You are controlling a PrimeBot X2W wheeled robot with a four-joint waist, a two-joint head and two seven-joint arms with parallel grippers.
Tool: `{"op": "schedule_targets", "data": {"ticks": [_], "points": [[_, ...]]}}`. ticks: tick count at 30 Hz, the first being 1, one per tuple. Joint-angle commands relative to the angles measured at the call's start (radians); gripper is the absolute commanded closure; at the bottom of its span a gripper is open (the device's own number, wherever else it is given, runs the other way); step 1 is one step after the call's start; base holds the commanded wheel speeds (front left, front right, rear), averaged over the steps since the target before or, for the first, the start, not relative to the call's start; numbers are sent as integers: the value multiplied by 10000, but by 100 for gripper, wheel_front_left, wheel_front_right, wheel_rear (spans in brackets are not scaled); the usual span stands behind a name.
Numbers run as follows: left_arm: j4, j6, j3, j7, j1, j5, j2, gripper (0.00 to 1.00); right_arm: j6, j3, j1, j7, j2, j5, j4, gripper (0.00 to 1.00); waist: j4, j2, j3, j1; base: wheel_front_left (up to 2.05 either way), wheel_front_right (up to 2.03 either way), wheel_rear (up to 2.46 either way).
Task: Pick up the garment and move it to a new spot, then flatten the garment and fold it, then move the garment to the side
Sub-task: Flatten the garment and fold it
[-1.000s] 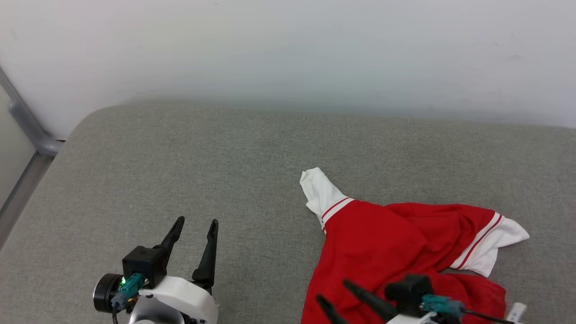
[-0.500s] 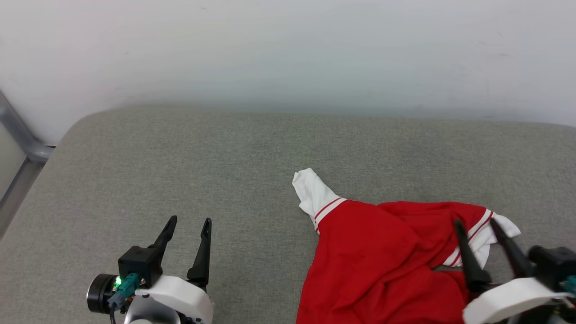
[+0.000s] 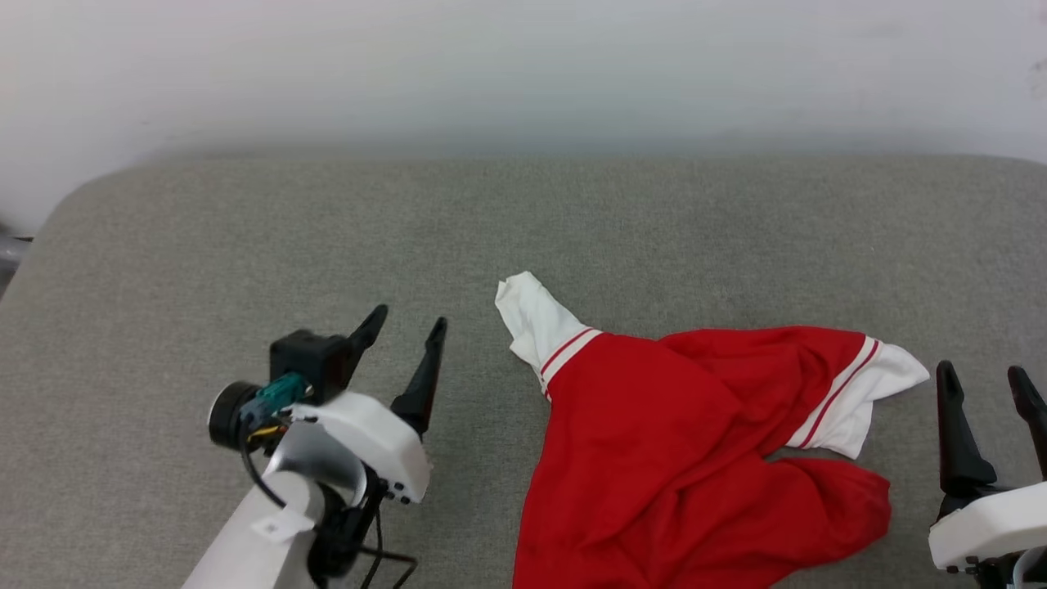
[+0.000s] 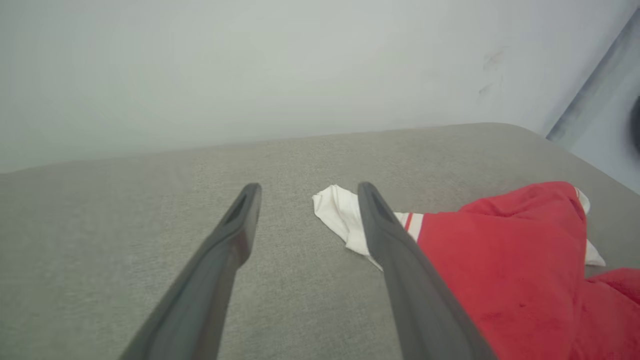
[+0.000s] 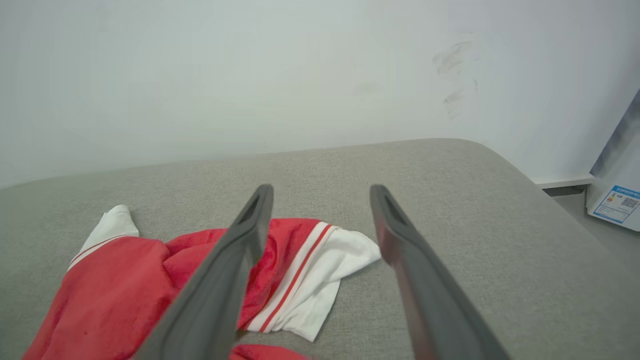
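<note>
The garment (image 3: 679, 442) is a red jersey with white sleeves and red-striped trim, lying crumpled on the grey cushion (image 3: 245, 229). One white sleeve (image 3: 532, 319) points toward the wall, the other (image 3: 867, 393) to the right. My left gripper (image 3: 405, 321) is open, left of the garment and apart from it; its wrist view has the near sleeve (image 4: 337, 212) just beyond the right finger. My right gripper (image 3: 981, 376) is open at the right edge, beside the right sleeve (image 5: 330, 270), holding nothing.
A pale wall (image 3: 523, 74) runs behind the cushion. The cushion's rounded right end (image 5: 530, 185) drops to the floor, where a white box with a blue label (image 5: 617, 200) stands. Bare grey fabric lies left of and behind the garment.
The head camera has shifted. My left gripper has risen and moved nearer the garment's left sleeve. My right gripper has swung from over the red cloth out to its right side.
</note>
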Motion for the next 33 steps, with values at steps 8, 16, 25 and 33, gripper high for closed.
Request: {"op": "schedule_targets", "data": {"ticks": [8,16,25,33], "points": [[944,-1012,-719,2243,-1888,-979,-514,0,-7,129,-512,52,19,-39,-59,0,-690,-1,1150,0,0,0,0],[2029,-1358,-1595,4231,-2642,-1671,-489,0,-7,151,-637,-3,18,225,131,0,-1024,-1,1664,0,0,0,0],[2935,-1457,-3309,6275,-2969,-2410,-125,93,-7,210,-791,-201,18,498,458,0,-1207,-1,1957,0,0,0,0],[2985,-1434,-3700,5364,-3641,-2424,326,100,-7,248,-830,-283,18,635,734,0,-1127,-1,1860,0,0,0,0]]}}
